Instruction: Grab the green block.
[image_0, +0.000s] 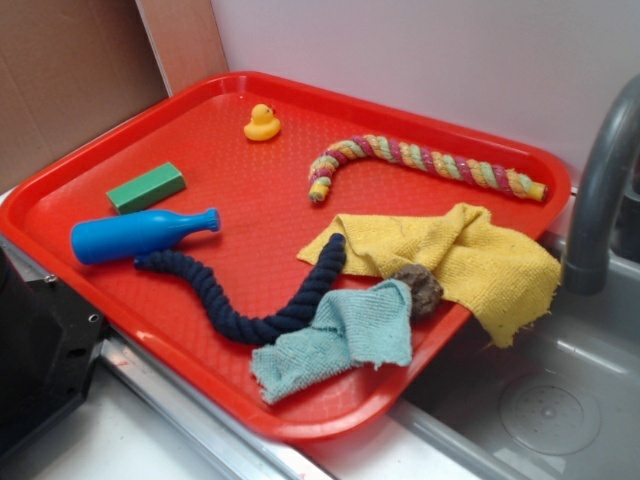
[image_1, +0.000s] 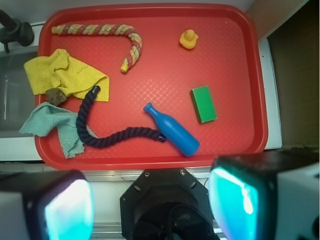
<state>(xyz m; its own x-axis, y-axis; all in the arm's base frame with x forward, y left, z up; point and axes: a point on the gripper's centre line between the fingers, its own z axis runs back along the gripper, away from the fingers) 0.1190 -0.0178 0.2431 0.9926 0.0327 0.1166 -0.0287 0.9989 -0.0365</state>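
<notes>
The green block (image_0: 147, 187) lies flat on the red tray (image_0: 260, 190) near its left rim, just behind the blue bottle (image_0: 140, 235). From the wrist view the green block (image_1: 203, 103) sits on the right side of the tray (image_1: 225, 60), well ahead of my gripper (image_1: 152, 205). The gripper hangs high over the robot's black base, short of the tray's near rim. It is open, its teal pads (image_1: 237, 200) wide apart with nothing between them. The gripper itself does not show in the exterior view.
Also on the tray: a yellow duck (image_1: 188, 39), a striped rope (image_1: 100, 30), a dark navy rope (image_1: 100, 135), a yellow cloth (image_1: 60, 75), a pale teal cloth (image_1: 50, 122) and a brown lump (image_1: 56, 96). A grey faucet (image_0: 600, 190) and sink (image_0: 540, 400) lie beside the tray.
</notes>
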